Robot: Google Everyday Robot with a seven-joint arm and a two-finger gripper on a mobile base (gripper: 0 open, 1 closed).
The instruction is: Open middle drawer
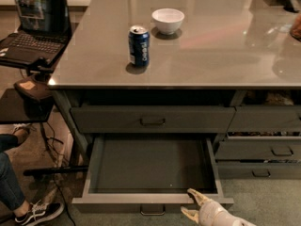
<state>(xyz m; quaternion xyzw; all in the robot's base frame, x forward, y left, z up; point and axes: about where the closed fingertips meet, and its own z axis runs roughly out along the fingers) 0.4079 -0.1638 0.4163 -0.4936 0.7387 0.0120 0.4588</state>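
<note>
Middle drawer: it's out! The middle drawer [150,164] stands pulled well clear of the cabinet, low in the camera view, and I can see right down onto its plain grey floor. Nothing lies in it that I can make out.

Handle: the small loop handle [153,210] sits at the centre of the drawer front, right at the bottom edge of the view. I'm not on it.

Gripper: my gripper [189,202] is down at the drawer's front right, just beside the front panel and to the right of the handle.

Fingers: spread apart, pinching nothing. One fingertip [194,192] reaches up by the top lip of the front panel, the other sits lower, in front of it. Whether either one touches the panel, I cannot tell.

Drawer above: shut flush under the surface [211,55], its own handle [153,121] untouched.

On top: a blue can [139,45] and a white bowl [168,20], both upright, well away from my work.

Done: I judge the opening itself as good as finished, with the interior exposed nearly front to back.

Left: little. At most a last bit of travel, if the runners allow it, then drawing my arm clear without nudging the front back in.
</note>
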